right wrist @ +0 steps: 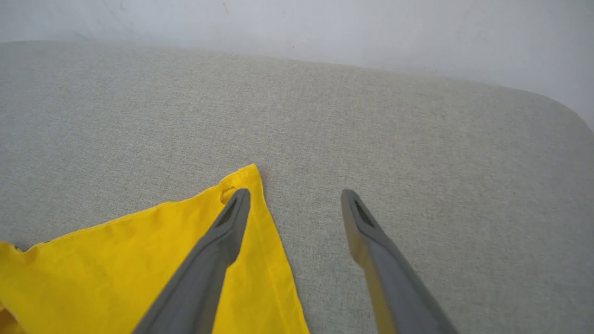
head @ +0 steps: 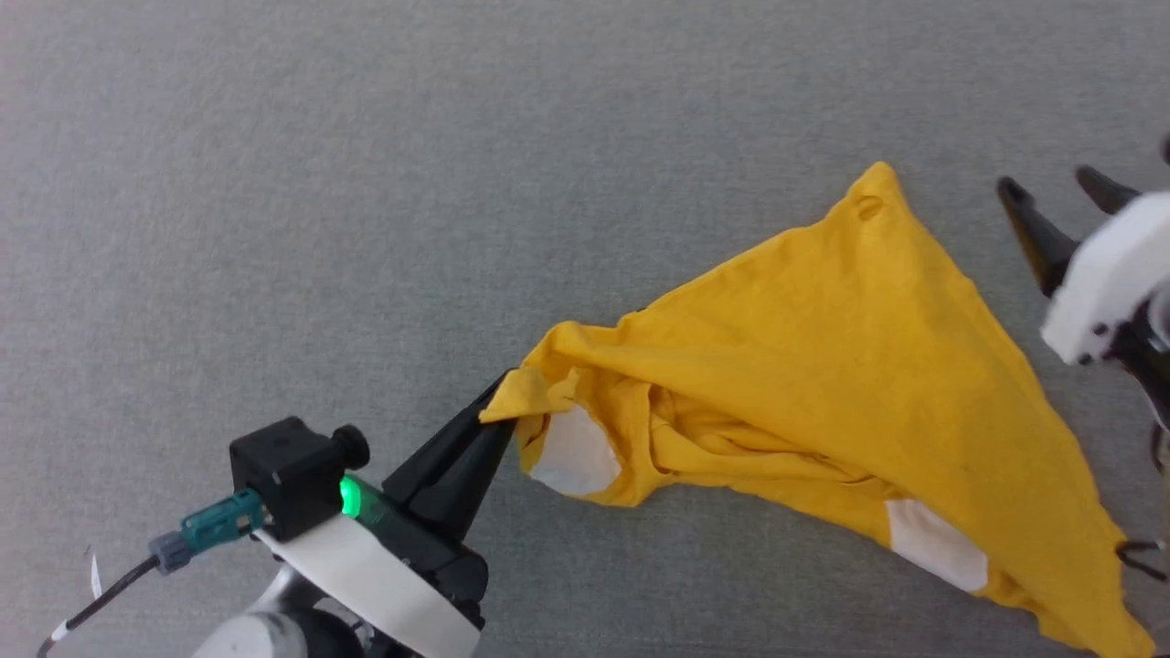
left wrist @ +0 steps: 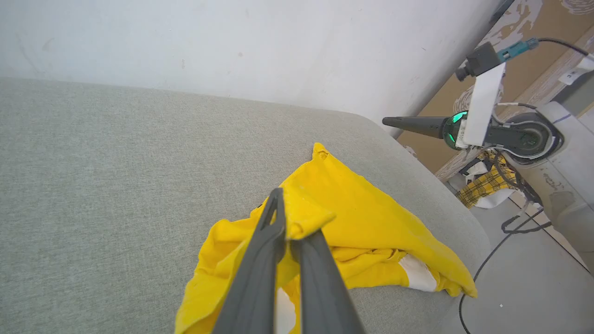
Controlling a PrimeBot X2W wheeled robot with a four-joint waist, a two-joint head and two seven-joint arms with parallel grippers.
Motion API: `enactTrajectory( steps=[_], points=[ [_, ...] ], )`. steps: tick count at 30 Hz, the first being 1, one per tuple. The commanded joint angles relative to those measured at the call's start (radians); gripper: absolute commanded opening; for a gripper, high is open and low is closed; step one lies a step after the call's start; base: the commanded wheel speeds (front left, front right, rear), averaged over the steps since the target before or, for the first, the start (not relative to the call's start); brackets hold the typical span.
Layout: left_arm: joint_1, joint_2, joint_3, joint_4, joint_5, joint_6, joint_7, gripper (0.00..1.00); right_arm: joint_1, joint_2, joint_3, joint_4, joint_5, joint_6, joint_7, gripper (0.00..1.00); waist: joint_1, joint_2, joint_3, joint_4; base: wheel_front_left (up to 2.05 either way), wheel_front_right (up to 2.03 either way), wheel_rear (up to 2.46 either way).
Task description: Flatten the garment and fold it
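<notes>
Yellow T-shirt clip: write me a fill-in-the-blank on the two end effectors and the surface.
The left end effector is ____ on an edge of the bright yellow cloth T-shirt.
The right end effector stands ____, holding nothing.
The T-shirt lies crumpled on a ____ woven fabric surface.
Missing: shut; open; grey.

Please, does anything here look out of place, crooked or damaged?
The garment lies bunched in a skewed triangle on the grey surface, not flat. The left hand is shut on its crumpled end; the open right hand hangs beside the far corner, which bears a small pucker, hole or crease unclear.
</notes>
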Motion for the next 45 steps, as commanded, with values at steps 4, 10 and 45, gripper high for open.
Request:
enactTrajectory(
  steps=[4,10,45],
  points=[
    [-0.036,-0.014,-0.011,0.01,0.009,-0.013,-0.002,0.0,-0.093,-0.008,0.061,0.097,-0.014,-0.001,0.038,1.0,-0.0002,-0.0001,0.064,0.057,0.0,0.0,0.0],
    [-0.071,-0.029,-0.023,0.025,0.011,-0.031,-0.011,0.0,-0.165,-0.039,0.103,0.201,-0.024,-0.001,0.053,0.87,-0.0002,-0.0001,0.111,0.093,0.0,0.0,0.0],
    [-0.168,-0.011,0.038,0.117,0.016,-0.044,-0.071,0.0,-0.22,-0.035,0.136,0.276,0.003,-0.001,-0.076,0.0,-0.0002,-0.0001,0.04,0.057,0.0,0.0,0.0]
  ],
)
